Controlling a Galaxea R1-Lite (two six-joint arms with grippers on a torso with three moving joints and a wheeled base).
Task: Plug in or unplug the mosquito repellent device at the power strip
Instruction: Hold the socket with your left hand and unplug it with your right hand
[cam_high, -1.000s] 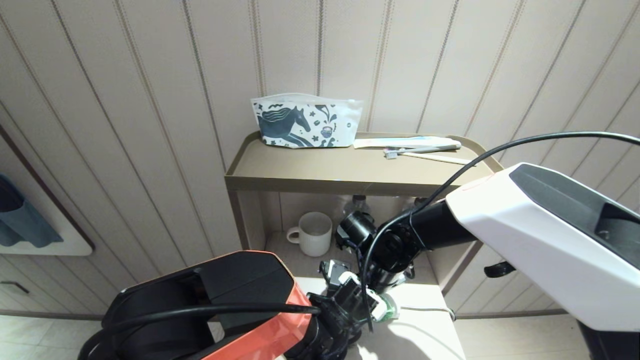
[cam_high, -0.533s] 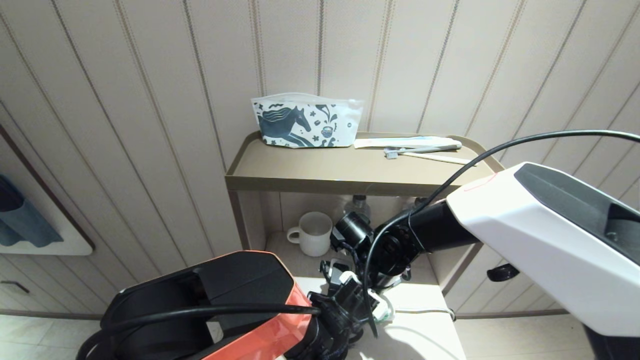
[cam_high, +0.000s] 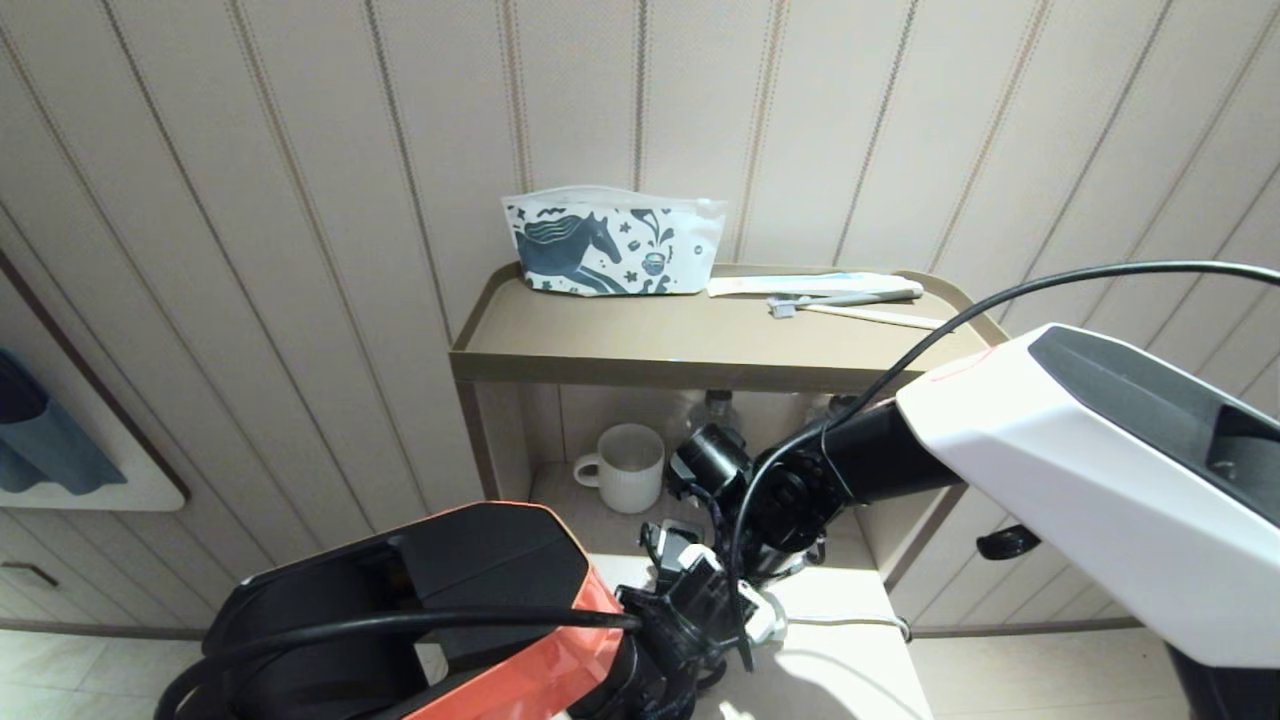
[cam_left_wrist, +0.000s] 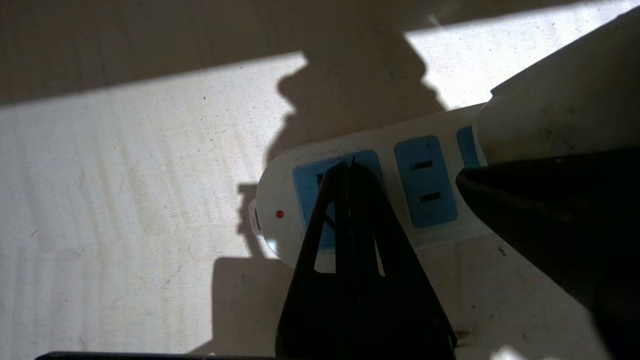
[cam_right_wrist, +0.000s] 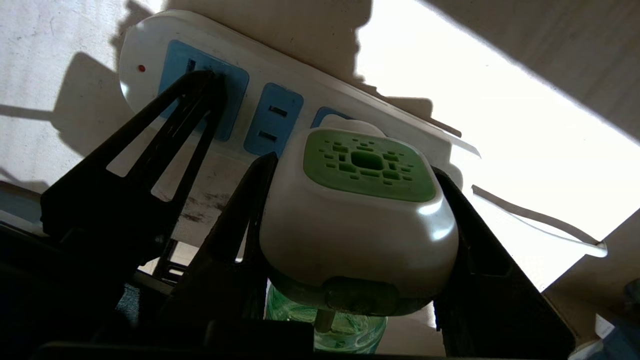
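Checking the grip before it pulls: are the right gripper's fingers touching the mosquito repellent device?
Touching. In the right wrist view both fingers press against the sides of the mosquito repellent device.

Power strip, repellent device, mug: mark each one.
power strip (cam_right_wrist: 305, 90), right wrist view, white casing above middle socket.
mosquito repellent device (cam_right_wrist: 368, 168), right wrist view, green vent face.
mug (cam_high: 628, 470), head view, ribbed side.
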